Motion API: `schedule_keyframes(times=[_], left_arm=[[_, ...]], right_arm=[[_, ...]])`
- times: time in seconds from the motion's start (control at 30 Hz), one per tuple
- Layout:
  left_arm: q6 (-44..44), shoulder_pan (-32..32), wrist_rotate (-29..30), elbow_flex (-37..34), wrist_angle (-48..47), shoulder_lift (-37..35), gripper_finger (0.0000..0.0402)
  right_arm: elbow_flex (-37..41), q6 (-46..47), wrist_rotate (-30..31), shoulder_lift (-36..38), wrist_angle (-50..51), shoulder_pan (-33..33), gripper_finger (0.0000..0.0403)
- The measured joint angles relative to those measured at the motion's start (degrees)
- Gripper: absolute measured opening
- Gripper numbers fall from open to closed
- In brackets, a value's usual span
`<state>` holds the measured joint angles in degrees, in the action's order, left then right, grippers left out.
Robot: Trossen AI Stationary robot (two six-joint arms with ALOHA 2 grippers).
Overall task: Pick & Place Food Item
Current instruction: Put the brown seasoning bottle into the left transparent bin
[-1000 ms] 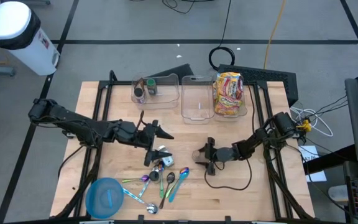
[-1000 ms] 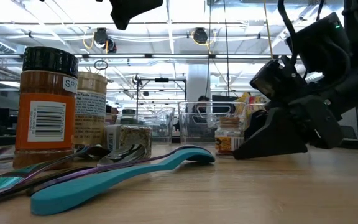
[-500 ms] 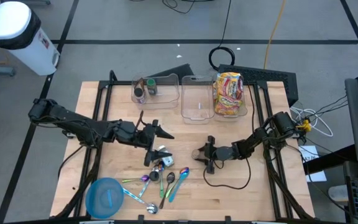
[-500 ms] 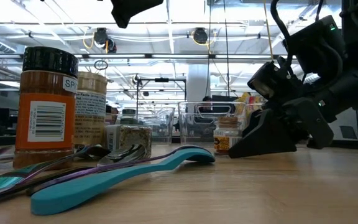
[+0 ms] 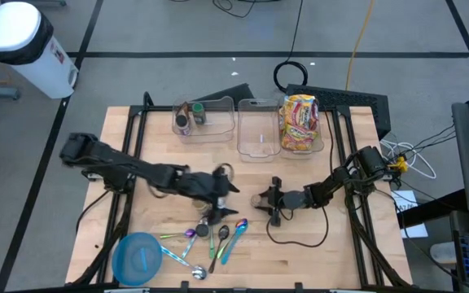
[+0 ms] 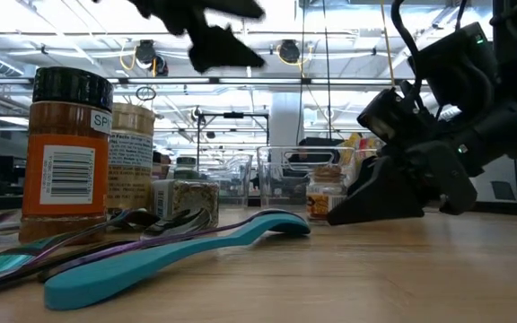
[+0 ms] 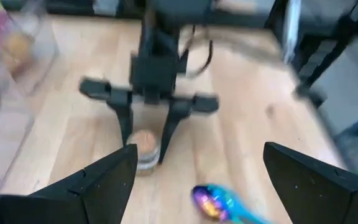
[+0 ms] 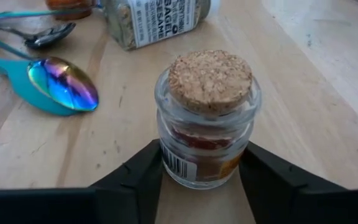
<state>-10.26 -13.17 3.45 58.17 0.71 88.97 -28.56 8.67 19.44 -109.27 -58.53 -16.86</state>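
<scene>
A small glass jar with a cork stopper stands upright on the wooden table, right of centre. My right gripper lies low over the table and is shut on the jar; it also shows in the high view and the low view. My left gripper is open and empty. It hovers above the table just left of the jar, and its two fingers stand wide apart, facing the right gripper. My right gripper pinches the jar's lower glass wall between its two fingers, one on each side. The fingers come in level from the table's right side. The jar stands upright with its base on the table.
Spice bottles and several coloured spoons lie near the front centre, with a blue bowl at the front left. Clear bins stand along the far edge: one holds bottles, one is empty, one holds a snack bag.
My left arm has come lower over the spice bottles, still short of the jar and my right gripper, still open. The jar has stayed upright on the table.
</scene>
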Motion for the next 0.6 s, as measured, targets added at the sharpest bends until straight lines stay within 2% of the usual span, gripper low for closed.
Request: schedule_keyframes(times=[0.13,0.27,0.43,0.6], left_arm=[[6.0,0.6,-4.3,6.5,-0.7,8.2,0.0351],[9.3,1.4,-6.0,13.0,-7.1,15.1,0.0351],[9.9,3.0,-3.6,18.3,-10.9,20.8,0.0351],[9.3,5.1,-1.1,19.3,-11.2,23.9,0.0351]], right_arm=[[0.0,0.0,-0.1,0.0,-0.7,0.0,0.0177],[0.0,0.0,-0.1,0.0,0.0,0.0,0.0171],[-0.1,0.0,-0.2,0.0,0.6,0.0,0.0175],[-0.1,0.0,-0.2,0.0,0.6,0.0,0.0174]])
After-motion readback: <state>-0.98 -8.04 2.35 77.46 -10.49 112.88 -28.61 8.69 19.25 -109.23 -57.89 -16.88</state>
